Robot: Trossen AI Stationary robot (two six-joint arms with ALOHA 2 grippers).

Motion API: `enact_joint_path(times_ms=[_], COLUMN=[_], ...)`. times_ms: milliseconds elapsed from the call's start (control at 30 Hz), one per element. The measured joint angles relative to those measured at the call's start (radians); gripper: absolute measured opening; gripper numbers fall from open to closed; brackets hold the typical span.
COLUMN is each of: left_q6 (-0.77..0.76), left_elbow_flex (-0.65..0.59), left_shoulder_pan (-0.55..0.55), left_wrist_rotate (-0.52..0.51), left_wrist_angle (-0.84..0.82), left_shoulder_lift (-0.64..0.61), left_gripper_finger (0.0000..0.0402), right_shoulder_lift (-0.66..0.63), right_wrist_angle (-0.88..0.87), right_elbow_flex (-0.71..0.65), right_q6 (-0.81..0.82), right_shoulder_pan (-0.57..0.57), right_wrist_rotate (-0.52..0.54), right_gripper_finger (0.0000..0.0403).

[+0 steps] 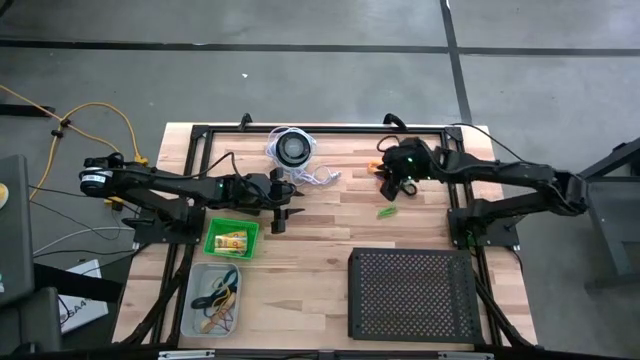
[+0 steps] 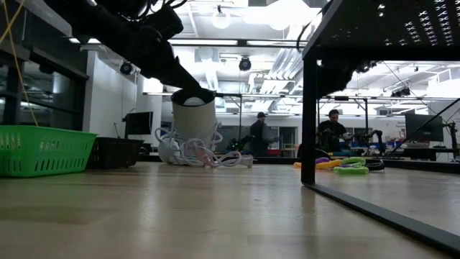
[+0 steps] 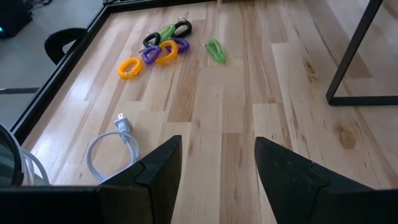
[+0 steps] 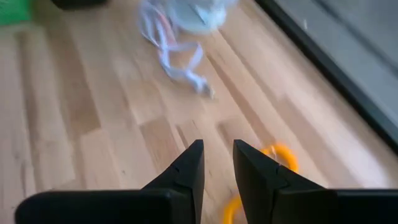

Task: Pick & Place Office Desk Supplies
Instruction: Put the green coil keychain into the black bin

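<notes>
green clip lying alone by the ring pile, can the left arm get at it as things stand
Probably yes. The green clip lies alone on bare wood ahead of the left end effector, which is open, with nothing lying between them. The right end effector hovers near the rings, possibly crowding.

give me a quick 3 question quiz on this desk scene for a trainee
1. True or false: the green basket holds yellow packets.
2. Multiple choice: the lone green ring lies
A. inside the green basket
B. on the bare wood, apart from the cluster of rings
C. on the black tray
3. Fill in: the left gripper has its fingers ____ with nothing between them.

Key
1. True.
2. B. It lies apart from the orange, purple, green and black rings.
3. Open. It hangs over bare wood by the white cord; the right gripper is above the rings.
</notes>
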Motion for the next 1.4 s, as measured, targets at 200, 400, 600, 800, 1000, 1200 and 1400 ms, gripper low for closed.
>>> enact_joint_path(times_ms=[200,400,600,800,1000,1200,1400], left_q6=[0.0,0.0,0.0,0.0,0.0,0.0,0.0], left_elbow_flex=[0.0,0.0,0.0,0.0,0.0,0.0,0.0], left_shoulder_pan=[0.0,0.0,0.0,0.0,0.0,0.0,0.0], left_wrist_rotate=[0.0,0.0,0.0,0.0,0.0,0.0,0.0], left_wrist_angle=[0.001,0.005,0.009,0.009,0.008,0.008,0.008], left_shoulder_lift=[0.0,0.0,0.0,0.0,0.0,0.0,0.0], left_gripper_finger=[0.0193,0.0193,0.0193,0.0193,0.0193,0.0193,0.0193], right_shoulder_lift=[0.111,0.169,0.183,0.196,0.271,0.351,0.391], right_wrist_angle=[-0.143,-0.181,-0.27,-0.336,-0.332,-0.304,-0.293], right_elbow_flex=[0.065,0.079,0.079,0.079,0.079,0.079,0.079], right_q6=[0.029,-0.016,-0.045,-0.07,-0.125,-0.151,-0.162], right_shoulder_pan=[-0.037,-0.012,0.036,0.05,0.05,0.04,0.042], right_wrist_rotate=[-0.014,-0.019,-0.011,0.016,0.01,-0.03,-0.059], right_gripper_finger=[0.0073,0.0073,0.0073,0.0073,0.0073,0.008,0.0136])
